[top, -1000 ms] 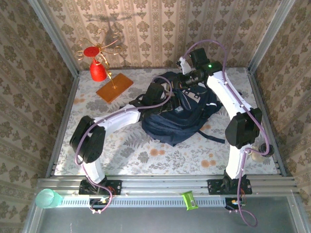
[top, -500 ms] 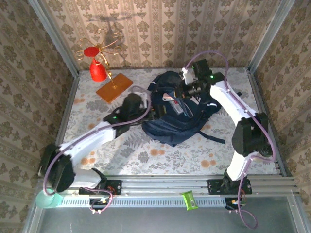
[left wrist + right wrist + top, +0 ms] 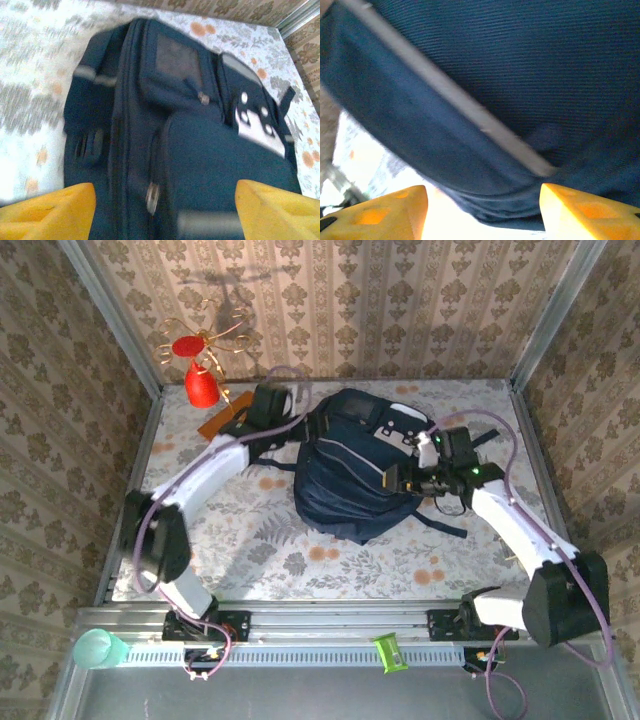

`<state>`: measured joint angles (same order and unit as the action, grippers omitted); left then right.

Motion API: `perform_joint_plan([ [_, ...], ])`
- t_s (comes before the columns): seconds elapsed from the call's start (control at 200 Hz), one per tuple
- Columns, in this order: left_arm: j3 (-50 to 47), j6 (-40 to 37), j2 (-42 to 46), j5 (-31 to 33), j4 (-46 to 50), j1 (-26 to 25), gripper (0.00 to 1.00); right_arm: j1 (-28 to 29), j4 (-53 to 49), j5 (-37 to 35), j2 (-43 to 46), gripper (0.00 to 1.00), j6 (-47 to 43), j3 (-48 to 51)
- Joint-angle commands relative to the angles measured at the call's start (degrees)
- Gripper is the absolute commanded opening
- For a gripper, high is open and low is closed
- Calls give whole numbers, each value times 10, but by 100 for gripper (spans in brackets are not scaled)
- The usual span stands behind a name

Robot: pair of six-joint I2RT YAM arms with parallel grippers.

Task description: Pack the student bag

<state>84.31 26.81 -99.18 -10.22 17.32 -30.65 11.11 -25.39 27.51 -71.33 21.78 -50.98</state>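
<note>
Navy fabric takes up the middle of the floral-clothed table (image 3: 250, 530): the student bag (image 3: 350, 485) lies flat there, its white-and-grey patch (image 3: 402, 424) towards the far right and a dark strap (image 3: 440, 525) trailing off its near right side onto the cloth.

The left gripper (image 3: 290, 425) sits at the bag's far left corner. From its wrist camera the two yellow fingers (image 3: 47, 210) stand well apart at the bottom corners, with nothing clamped between them; beyond them lie the bag's zip pockets and the patch (the picture is blurred).

The right gripper (image 3: 398, 478) is at the bag's right side, just below the patch. Its wrist camera looks at the ribbed navy cloth and a grey trim line (image 3: 450, 95) from very close. Its yellow fingers (image 3: 380, 212) are also spread, and no fabric is pinched between them.

At the far left of the table a red cone ornament (image 3: 202, 386) stands beside an orange board (image 3: 212, 424), which the left arm partly covers.
</note>
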Motion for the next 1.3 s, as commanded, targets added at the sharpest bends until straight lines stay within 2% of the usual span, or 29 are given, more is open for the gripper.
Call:
perform_joint_plan([
  [0.0,90,-65,-95,-46,106,2,69,-14,80,-112,-12,62,81,20],
  [0.055,90,-63,-118,-78,107,-1,65,-24,107,-127,-43,61,91,11],
  [0.18,18,-52,-110,-141,75,-15,52,-45,130,-107,-147,55,88,-43],
  [0.275,-70,-39,-68,-140,40,-35,46,-50,126,-99,-204,47,59,-88],
  [0.35,-132,-22,-37,-131,17,-59,43,-43,84,-71,-263,42,23,-157],
  [0.445,-193,4,-5,-106,-11,-102,44,-14,5,-76,-330,40,-46,-255],
  [0.535,-236,48,19,-72,-51,-146,47,-4,-14,-65,-382,36,-70,-321],
  [0.615,-252,82,25,-61,-94,-188,53,7,-49,-58,-442,34,-100,-420],
  [0.7,-233,79,27,-30,-88,-220,59,21,-153,-115,-511,37,-133,-558],
  [0.755,-216,64,38,1,-58,-225,64,19,-192,-170,-527,39,-134,-614],
  [0.825,-216,49,71,43,-33,-224,67,13,-197,-239,-502,46,-140,-625],
  [0.895,-236,38,118,68,-30,-215,69,9,-190,-297,-450,51,-148,-594],
  [1.005,-275,28,176,68,-44,-185,71,13,-121,-331,-308,58,-139,-459],
  [1.045,-279,-2,189,68,-43,-181,72,16,-96,-330,-250,60,-132,-387],
  [1.125,-279,-122,208,103,-28,-185,72,28,-81,-319,-147,61,-121,-277],
  [1.195,-301,-288,218,119,-51,-191,70,47,-75,-278,-63,61,-109,-195],
  [1.295,-352,-514,219,74,-147,-188,70,73,-67,-200,4,61,-72,-109],
])
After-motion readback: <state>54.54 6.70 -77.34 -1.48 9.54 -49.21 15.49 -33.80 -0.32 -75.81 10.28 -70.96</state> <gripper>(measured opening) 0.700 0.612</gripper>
